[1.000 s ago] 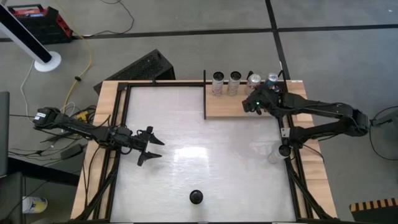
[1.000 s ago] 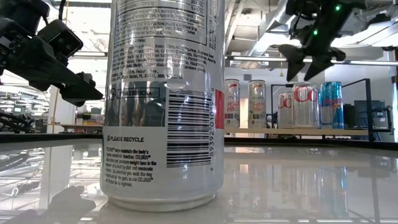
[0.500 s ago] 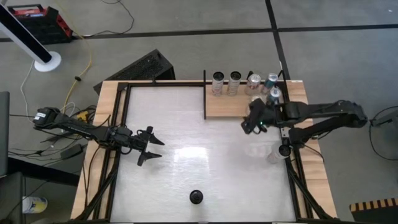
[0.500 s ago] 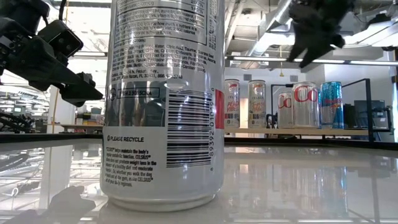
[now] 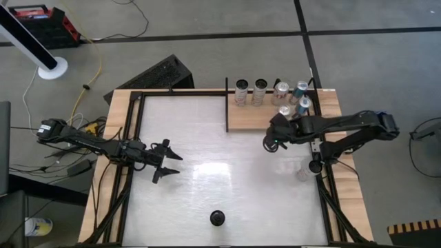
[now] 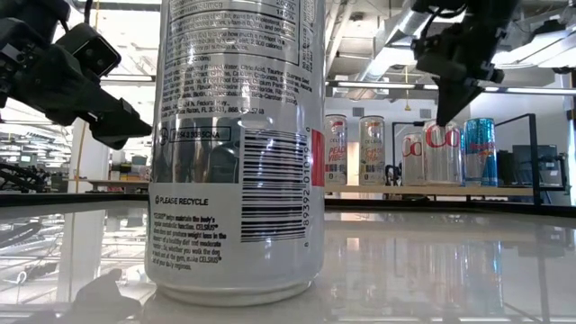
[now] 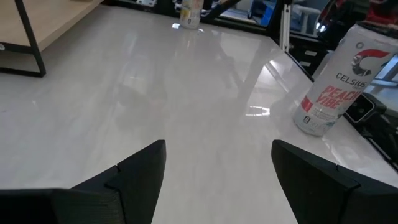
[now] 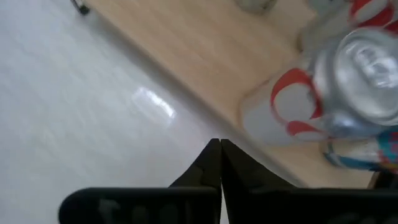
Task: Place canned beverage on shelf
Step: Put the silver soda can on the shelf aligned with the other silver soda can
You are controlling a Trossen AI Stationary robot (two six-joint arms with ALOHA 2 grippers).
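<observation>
Remaining Celsius can (image 5: 218, 218) is standing at 6 o'clock on table, off shelf (image 5: 275, 117). Rigid, slick, tippable; grabbing mid-body looks best. Right gripper (image 5: 267, 145) fingers together, empty; left gripper (image 5: 169, 165) is hovering at 9 o'clock, fingers apart.

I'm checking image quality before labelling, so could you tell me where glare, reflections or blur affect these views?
High view: a bright glare patch on the white tabletop. Low view: the near can fills the frame, mirrored in the glossy top, with bright ceiling lights behind. Left wrist view: a small highlight beside the Celsius can. Right wrist view: the cans on the shelf look soft and blurred.
</observation>
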